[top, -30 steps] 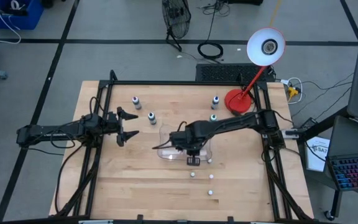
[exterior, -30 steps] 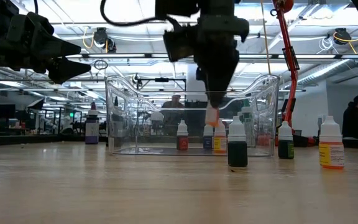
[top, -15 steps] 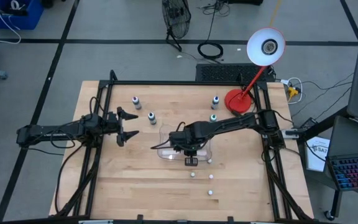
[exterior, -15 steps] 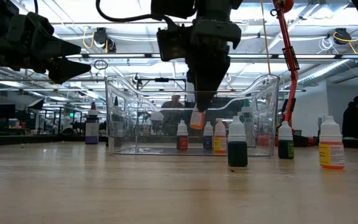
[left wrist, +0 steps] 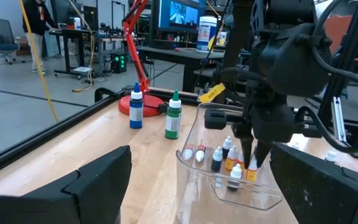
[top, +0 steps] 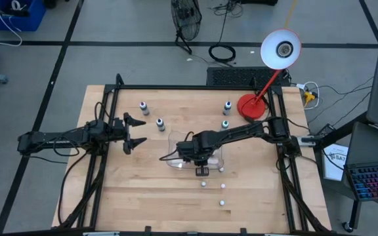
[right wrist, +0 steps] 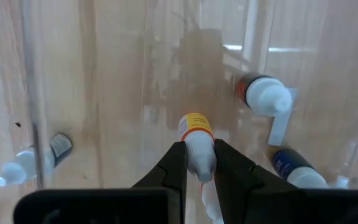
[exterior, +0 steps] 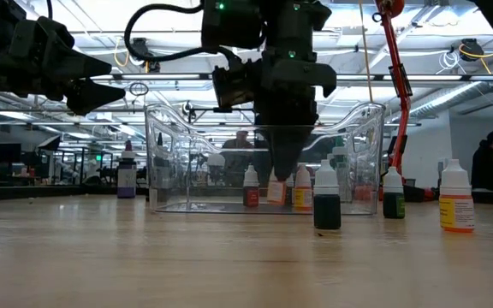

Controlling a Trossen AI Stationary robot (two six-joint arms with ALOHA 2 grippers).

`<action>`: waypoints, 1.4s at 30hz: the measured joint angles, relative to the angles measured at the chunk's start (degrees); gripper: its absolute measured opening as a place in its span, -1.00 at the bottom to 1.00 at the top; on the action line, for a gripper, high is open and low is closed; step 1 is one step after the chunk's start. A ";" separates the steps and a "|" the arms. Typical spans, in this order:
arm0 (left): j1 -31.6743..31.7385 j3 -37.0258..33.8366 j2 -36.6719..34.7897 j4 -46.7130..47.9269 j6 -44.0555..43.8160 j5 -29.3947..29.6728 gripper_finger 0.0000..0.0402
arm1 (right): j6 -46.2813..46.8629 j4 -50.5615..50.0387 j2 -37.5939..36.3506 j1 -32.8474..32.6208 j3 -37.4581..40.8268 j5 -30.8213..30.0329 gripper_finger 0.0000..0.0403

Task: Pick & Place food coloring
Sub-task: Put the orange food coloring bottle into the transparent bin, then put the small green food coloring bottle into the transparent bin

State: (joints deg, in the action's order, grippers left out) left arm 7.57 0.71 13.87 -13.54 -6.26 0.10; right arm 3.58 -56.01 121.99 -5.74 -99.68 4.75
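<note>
Bottle in the grip! Right end effector [right wrist: 197,163] is pinched tight on a small orange-banded food coloring bottle [right wrist: 196,138], fingers clamped around its white top, and it hangs inside the clear tray [exterior: 165,145], low over the floor. In the low view the bottle [exterior: 276,192] sits just at the base of the tray, though whether it touches I cannot tell. Other bottles already stand inside near it, with more scattered on the wooden surface [top: 143,196] outside: a dark green one [exterior: 327,198], another at [exterior: 393,194], and an orange one [exterior: 456,198].

Handling call: this is a tiny, light, stiff plastic bottle, smooth-sided and tall for its base, so it should tip easily and could slip if squeezed off-centre. The cap and neck look the sensible place to hold, as here, keeping it upright for release.

Left end effector [top: 135,132] waits well apart over the surface's left side, fingers spread wide, holding nothing.
</note>
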 joint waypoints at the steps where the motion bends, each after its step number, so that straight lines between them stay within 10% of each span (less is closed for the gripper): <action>1: 0.00 0.00 0.00 0.00 0.00 0.00 0.89 | -0.01 0.31 0.00 0.00 0.00 -0.02 -0.79; 16: 0.00 -0.02 -0.02 0.00 0.00 0.00 0.89 | 4.12 0.68 -0.76 -0.37 -0.01 -0.04 -0.18; 42: 0.00 -0.02 -0.02 -0.02 0.00 0.00 0.89 | 42.41 -7.82 -24.79 -13.00 11.10 -0.59 -0.23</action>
State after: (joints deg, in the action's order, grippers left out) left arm 7.57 0.69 13.85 -13.56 -6.26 0.10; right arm 45.99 -63.83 97.20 -18.74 -88.58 4.16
